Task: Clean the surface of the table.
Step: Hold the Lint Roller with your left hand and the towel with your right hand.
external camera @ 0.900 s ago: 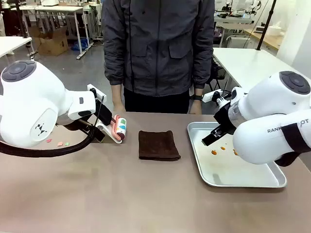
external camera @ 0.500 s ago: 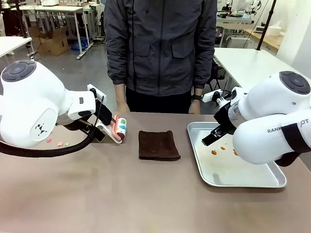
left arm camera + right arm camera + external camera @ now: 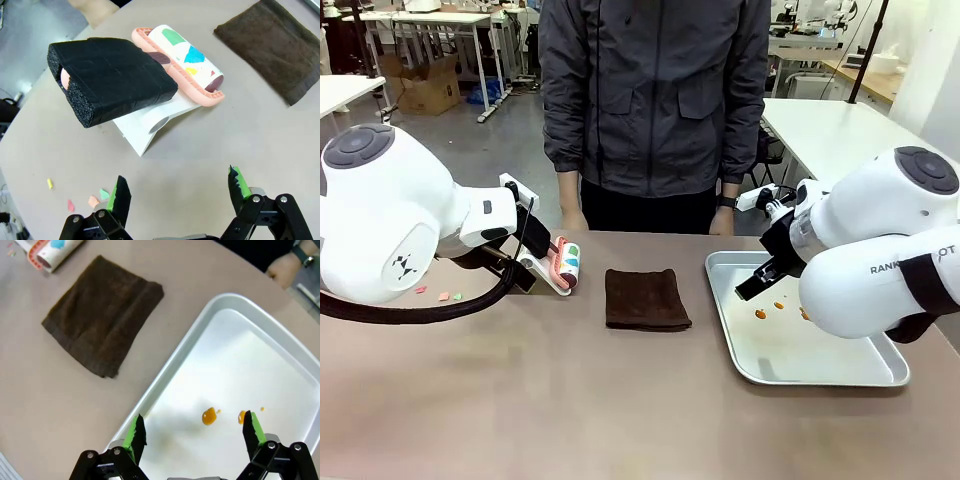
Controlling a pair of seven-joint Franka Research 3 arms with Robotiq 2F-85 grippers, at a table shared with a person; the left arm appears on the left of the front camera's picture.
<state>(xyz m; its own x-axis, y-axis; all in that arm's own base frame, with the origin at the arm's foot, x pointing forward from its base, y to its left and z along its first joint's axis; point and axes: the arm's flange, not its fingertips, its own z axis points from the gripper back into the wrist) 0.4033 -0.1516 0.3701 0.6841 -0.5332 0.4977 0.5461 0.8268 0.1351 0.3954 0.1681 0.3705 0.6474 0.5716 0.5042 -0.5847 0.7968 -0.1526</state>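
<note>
The taupe-brown table (image 3: pixel 570 400) carries a lint roller (image 3: pixel 566 264) with a pink frame and a black foam handle (image 3: pixel 112 80), resting on a white stand. A folded dark brown cloth (image 3: pixel 645 297) lies at the middle. Small coloured paper scraps (image 3: pixel 445 296) are scattered at the left. My left gripper (image 3: pixel 178 189) hovers open just short of the roller (image 3: pixel 185 52), with nothing between its fingers. Over the silver tray (image 3: pixel 820 375) my right gripper (image 3: pixel 194 430) hangs open above orange drops (image 3: pixel 209 416). The cloth (image 3: pixel 102 315) lies left of the tray's rim (image 3: pixel 225 305).
A person in a dark jacket (image 3: pixel 655 100) stands at the far edge, hands hanging near the table's rim. A hand with a wristwatch (image 3: pixel 285 265) shows beyond the tray. The scraps (image 3: pixel 95 200) lie close to my left fingertip. White tables stand behind at the right.
The person has shifted slightly to the right. Both arms and everything on the table have stayed still.
</note>
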